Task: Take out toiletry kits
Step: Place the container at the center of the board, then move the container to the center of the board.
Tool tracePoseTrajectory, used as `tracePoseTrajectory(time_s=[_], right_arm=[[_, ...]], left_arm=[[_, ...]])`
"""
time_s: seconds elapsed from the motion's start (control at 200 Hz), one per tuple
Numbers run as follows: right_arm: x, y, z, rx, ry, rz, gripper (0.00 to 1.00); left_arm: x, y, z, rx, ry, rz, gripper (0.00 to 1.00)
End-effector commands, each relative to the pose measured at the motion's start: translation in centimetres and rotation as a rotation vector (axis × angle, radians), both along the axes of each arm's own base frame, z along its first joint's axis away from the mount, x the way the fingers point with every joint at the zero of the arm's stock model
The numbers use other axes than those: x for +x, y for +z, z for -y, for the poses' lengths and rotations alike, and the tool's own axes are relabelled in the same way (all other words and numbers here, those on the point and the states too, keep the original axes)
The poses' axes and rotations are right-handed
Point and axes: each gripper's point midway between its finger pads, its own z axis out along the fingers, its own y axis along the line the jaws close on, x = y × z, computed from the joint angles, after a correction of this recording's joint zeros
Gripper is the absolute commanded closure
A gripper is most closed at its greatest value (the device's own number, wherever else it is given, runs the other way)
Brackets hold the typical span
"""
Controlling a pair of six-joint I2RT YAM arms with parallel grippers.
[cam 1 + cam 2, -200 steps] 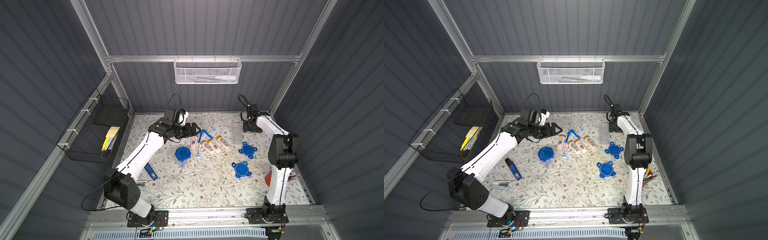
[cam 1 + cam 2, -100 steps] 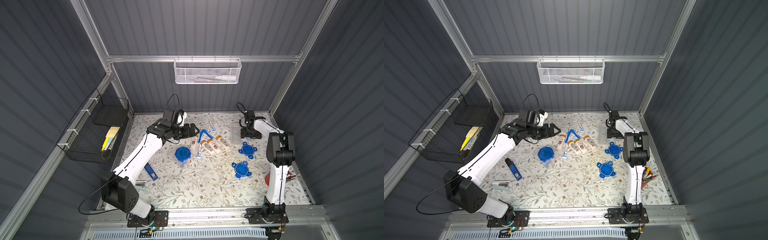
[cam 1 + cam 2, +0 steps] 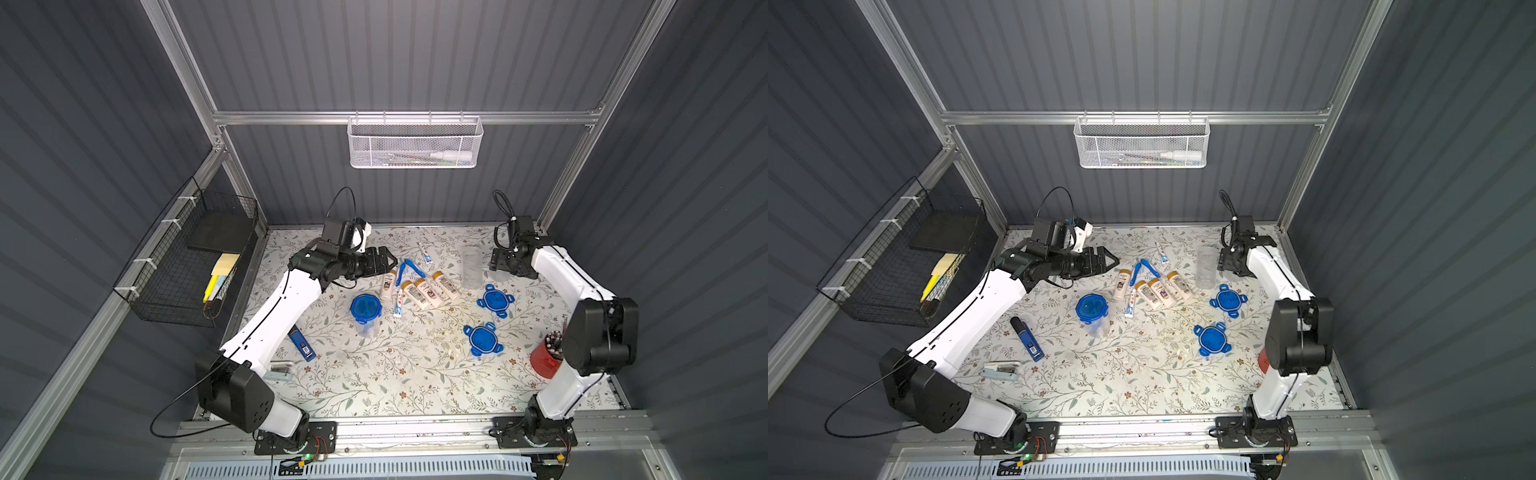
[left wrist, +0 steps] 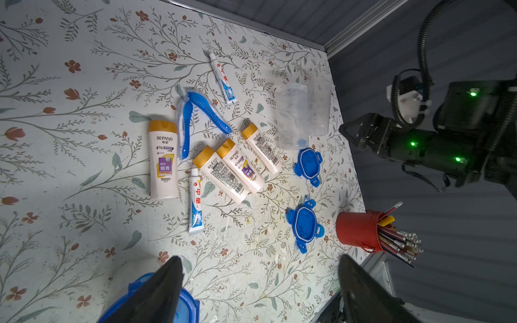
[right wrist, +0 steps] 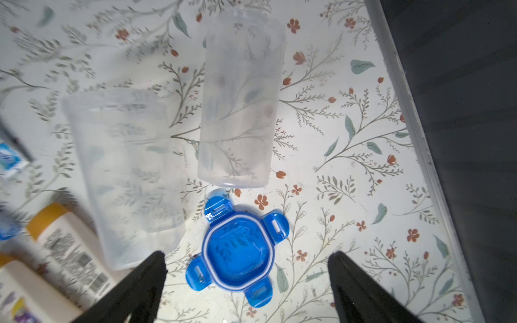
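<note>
Right jaws: just spread wide, empty jar (image 5: 237, 112) released on desk (image 3: 374, 374) at three o'clock of toiletry kits (image 3: 428, 291); left jaws wide, empty; lidded jar (image 3: 365, 309) unopened, probably next

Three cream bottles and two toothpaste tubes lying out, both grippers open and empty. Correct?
One slip: four cream bottles lie out, not three, as the left wrist view shows. The two toothpaste tubes are out, and the left gripper and right gripper are open and empty.
</note>
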Motion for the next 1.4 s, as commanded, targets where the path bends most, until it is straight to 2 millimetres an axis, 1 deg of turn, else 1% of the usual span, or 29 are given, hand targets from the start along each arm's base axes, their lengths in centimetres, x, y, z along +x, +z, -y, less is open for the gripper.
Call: tracePoseTrajectory(time_s=[0.0, 0.05, 0.13, 0.15, 0.16, 0.25, 0.285, 0.37, 0.475, 0.515, 0.56, 0.61, 0.615, 0.625, 0.68, 0.73, 0.85, 0.92, 0.976, 1.056, 1.116, 1.196, 1.281, 1.396], right_arm=[[-1.2, 2.2, -2.9, 0.094, 0.056, 0.095, 0.06], [-1.6, 3.4, -4.4, 0.121, 0.117, 0.16, 0.05], [-2.4, 5.5, -7.5, 0.184, 0.239, 0.27, 0.05], [-2.9, 5.7, -8.2, 0.196, 0.269, 0.28, 0.05], [-2.8, 6.2, -8.7, 0.202, 0.288, 0.306, 0.05], [-4.5, 7.7, -12.7, 0.269, 0.428, 0.373, 0.12], [-5.3, 8.0, -14.5, 0.298, 0.485, 0.382, 0.13], [-7.6, 8.1, -18.6, 0.372, 0.61, 0.37, 0.19], [-10.6, 7.9, -23.3, 0.477, 0.746, 0.338, 0.32], [-12.0, 7.7, -25.0, 0.498, 0.806, 0.327, 0.34], [-13.5, 7.6, -26.6, 0.491, 0.869, 0.325, 0.34], [-15.0, 7.3, -28.0, 0.462, 0.936, 0.332, 0.32], [-15.2, 7.3, -28.2, 0.458, 0.942, 0.333, 0.32], [-15.5, 7.2, -28.4, 0.45, 0.954, 0.333, 0.3], [-16.8, 6.8, -29.7, 0.419, 1.01, 0.333, 0.22], [-17.7, 6.4, -30.5, 0.397, 1.042, 0.318, 0.17], [-19.1, 5.4, -32.5, 0.379, 1.1, 0.268, 0.14], [-19.9, 4.7, -33.7, 0.329, 1.143, 0.269, 0.08], [-20.2, 4.3, -34.7, 0.264, 1.176, 0.276, 0.01], [-20.0, 4.0, -36.0, 0.199, 1.206, 0.271, 0.01], [-19.3, 3.7, -37.0, 0.166, 1.213, 0.249, 0.01], [-18.4, 3.2, -38.5, 0.133, 1.221, 0.224, 0.01], [-17.3, 2.9, -40.0, 0.101, 1.224, 0.22, 0.01], [-15.9, 2.5, -41.8, 0.056, 1.235, 0.213, 0.01]], left_arm=[[-0.6, 0.3, -1.6, 0.046, 0.045, 0.006, 0.12], [-0.7, 0.1, -2.3, 0.077, 0.067, 0.002, 0.12], [-1.0, -0.3, -3.5, 0.125, 0.105, -0.01, 0.12], [-1.1, -0.5, -3.8, 0.138, 0.114, -0.014, 0.12], [-1.1, -0.5, -3.9, 0.143, 0.118, -0.014, 0.12], [-1.7, -0.8, -5.4, 0.199, 0.164, -0.021, 0.12], [-2.0, -0.9, -6.0, 0.221, 0.181, -0.023, 0.12], [-2.7, -1.1, -7.2, 0.257, 0.213, -0.028, 0.12], [-3.4, -1.5, -8.4, 0.294, 0.241, -0.049, 0.12], [-3.6, -1.7, -8.7, 0.304, 0.251, -0.059, 0.12], [-3.8, -2.0, -9.0, 0.314, 0.263, -0.065, 0.11], [-3.7, -1.8, -9.3, 0.315, 0.281, -0.061, 0.1], [-3.9, -2.5, -9.4, 0.325, 0.279, -0.076, 0.1], [-4.0, -3.1, -9.5, 0.333, 0.279, -0.089, 0.1], [-4.1, -3.6, -9.8, 0.338, 0.289, -0.104, 0.08], [-4.0, -4.2, -10.0, 0.34, 0.294, -0.122, 0.08], [-3.9, -5.7, -10.0, 0.32, 0.294, -0.175, 0.07], [-4.0, -6.2, -10.6, 0.306, 0.319, -0.198, 0.07], [-3.9, -6.3, -12.0, 0.301, 0.371, -0.21, 0.07], [-3.8, -5.8, -14.7, 0.28, 0.474, -0.208, 0.05], [-3.8, -5.1, -16.9, 0.272, 0.565, -0.192, 0.03], [-4.0, -3.9, -19.2, 0.278, 0.662, -0.146, 0.01], [-4.1, -2.7, -20.6, 0.279, 0.731, -0.096, 0.01], [-3.9, -1.8, -21.1, 0.264, 0.759, -0.063, 0.0]])
